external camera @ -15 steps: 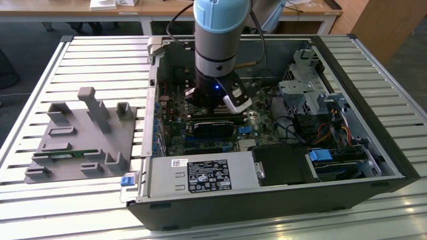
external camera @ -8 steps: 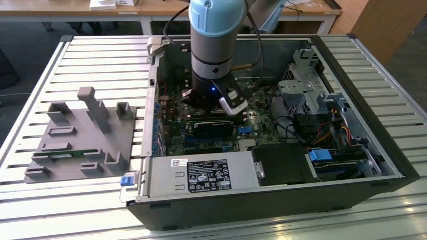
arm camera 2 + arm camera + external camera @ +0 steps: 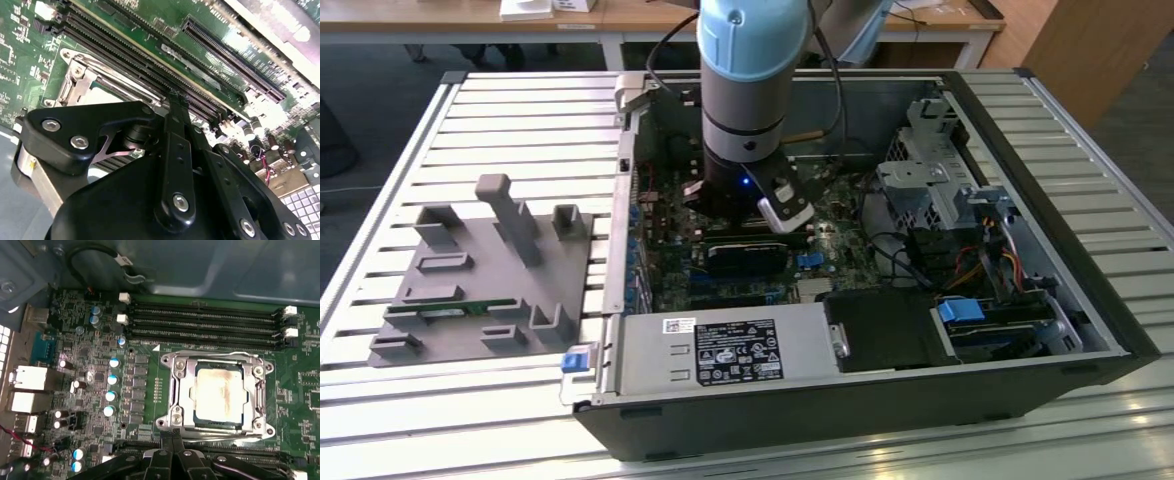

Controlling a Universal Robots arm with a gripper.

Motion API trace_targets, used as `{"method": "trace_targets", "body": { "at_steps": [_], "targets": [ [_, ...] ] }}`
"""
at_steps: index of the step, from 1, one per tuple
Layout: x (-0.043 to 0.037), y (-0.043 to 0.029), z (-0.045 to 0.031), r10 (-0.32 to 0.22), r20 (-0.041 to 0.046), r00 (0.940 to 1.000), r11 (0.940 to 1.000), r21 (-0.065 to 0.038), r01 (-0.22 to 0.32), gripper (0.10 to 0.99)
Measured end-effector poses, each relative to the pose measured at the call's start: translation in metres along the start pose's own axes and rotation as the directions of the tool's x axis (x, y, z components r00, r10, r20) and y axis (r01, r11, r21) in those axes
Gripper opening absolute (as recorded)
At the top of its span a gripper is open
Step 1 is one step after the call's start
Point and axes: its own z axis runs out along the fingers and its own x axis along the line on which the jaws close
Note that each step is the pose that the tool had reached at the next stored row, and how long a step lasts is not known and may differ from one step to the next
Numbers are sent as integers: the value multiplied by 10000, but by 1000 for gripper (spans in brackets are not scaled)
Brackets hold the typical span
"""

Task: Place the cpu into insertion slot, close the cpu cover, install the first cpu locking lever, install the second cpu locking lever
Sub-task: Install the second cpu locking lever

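Hanging inside the open computer case (image 3: 1014, 200) in the exterior view, the arm (image 3: 747, 70) stood upright over the motherboard (image 3: 720, 280), tall case walls on every side, so the only free way out looked to be straight up; a grey fixture block (image 3: 487, 270) lay well apart on the slatted table (image 3: 400, 130).

In the second wrist view the gripper (image 3: 175, 102) showed its fingers pressed together, nothing between them, tips just above the socket edge beside the memory slots (image 3: 150, 65).

In the first wrist view the cpu (image 3: 221, 392) sat in its slot; the cpu cover (image 3: 217, 360) lay flat around it, framing the silvery top; whether the levers were latched I could not tell.
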Motion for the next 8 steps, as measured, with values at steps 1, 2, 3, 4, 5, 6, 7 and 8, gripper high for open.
{"method": "trace_targets", "body": {
  "at_steps": [1, 2, 3, 4, 5, 6, 7, 8],
  "targets": [
    [1, 0, 1, 1, 5, 10000, 10000, -92, -1, 106],
    [2, 0, 2, 3, 9, 10000, 9999, -157, -3, 106],
    [4, -1, 5, 4, 11, 10000, 9998, -195, -4, 106],
    [5, -2, 11, 4, 13, 10000, 9998, -221, -4, 106],
    [6, -3, 17, 4, 12, 10000, 9997, -236, -4, 106],
    [7, -6, 23, 4, 10, 10000, 9997, -247, -3, 106],
    [9, -7, 31, 3, 11, 10000, 9996, -272, -3, 106],
    [11, -8, 38, 3, 17, 10000, 9995, -300, -3, 106]
  ]
}}
